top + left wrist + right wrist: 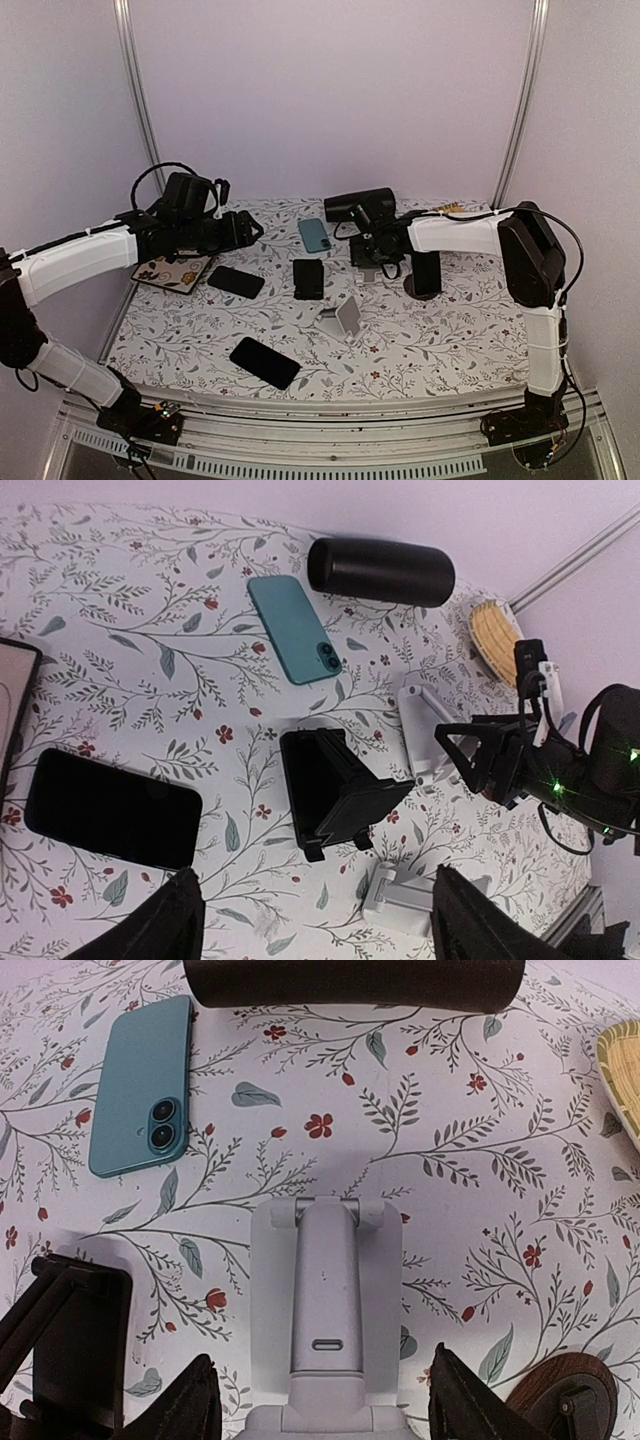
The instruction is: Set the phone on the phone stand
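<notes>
**A:** Pale lavender booth walls, and a table under a white cloth printed with leaf sprigs (450, 330). Several phones lie on it, so we cannot say for certain which one the task means.

**B:** We log the two nearest. The flat teal glass-backed phone (140, 1085) lies lens side up. It is up and to the left of the right gripper (322, 1360) and well apart from its fingers. Its long axis runs roughly away from the wrist, a little tilted.

**A:** The right gripper itself?

**B:** Its fingers are spread and hold nothing. It hangs over the white hinged phone stand (325, 1290), whose post sits between the two fingers. We cannot tell whether they touch it.

**A:** Left side?

**B:** The left gripper (318, 878) is likewise spread and empty. The glossy black slab phone (110, 808) lies flat, just outside the finger on the left of that wrist view. Its long axis runs along the line the fingers close on, not across it. The angular black plastic stand (335, 790) sits just ahead of the fingers, between them and the teal phone.

**A:** Our reading?

**B:** With the right arm parked over the stand, we judge the left arm the likelier fetcher, and the black phone is nearest it. The wrist would want about a quarter turn to pinch the short width.
</notes>
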Controlling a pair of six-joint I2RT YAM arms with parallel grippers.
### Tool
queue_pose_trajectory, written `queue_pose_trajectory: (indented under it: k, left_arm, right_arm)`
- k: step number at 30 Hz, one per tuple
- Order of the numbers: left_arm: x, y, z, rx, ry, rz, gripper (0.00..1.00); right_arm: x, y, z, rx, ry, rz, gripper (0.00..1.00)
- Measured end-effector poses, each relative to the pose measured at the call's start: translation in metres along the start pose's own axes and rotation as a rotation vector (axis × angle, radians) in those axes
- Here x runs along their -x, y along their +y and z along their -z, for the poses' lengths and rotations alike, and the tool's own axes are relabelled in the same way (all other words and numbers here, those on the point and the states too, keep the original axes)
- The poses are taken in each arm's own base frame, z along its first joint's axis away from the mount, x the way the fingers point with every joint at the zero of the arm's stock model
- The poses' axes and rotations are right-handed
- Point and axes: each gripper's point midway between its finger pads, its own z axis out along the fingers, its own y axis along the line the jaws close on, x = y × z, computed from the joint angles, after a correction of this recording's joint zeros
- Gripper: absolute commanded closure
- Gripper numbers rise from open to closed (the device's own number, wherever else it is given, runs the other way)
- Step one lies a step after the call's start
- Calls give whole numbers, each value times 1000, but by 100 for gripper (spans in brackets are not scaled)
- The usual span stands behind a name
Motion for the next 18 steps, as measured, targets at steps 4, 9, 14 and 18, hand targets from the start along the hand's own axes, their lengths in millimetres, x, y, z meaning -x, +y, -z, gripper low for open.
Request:
queue_pose_trajectory:
  k: [4, 9, 14, 18]
  left_arm:
    - [-4, 3, -7, 5, 29, 11, 13]
    - [-13, 8, -11, 25, 64, 32, 8]
    - [-21, 21, -11, 90, 88, 90, 7]
    - [-30, 43, -11, 224, 114, 181, 5]
  right_arm:
    - [-2, 0, -1, 2, 6, -10, 18]
    - [-3, 1, -1, 10, 7, -10, 6]
    - [-3, 2, 1, 12, 15, -7, 1]
    - [4, 3, 12, 29, 15, -7, 1]
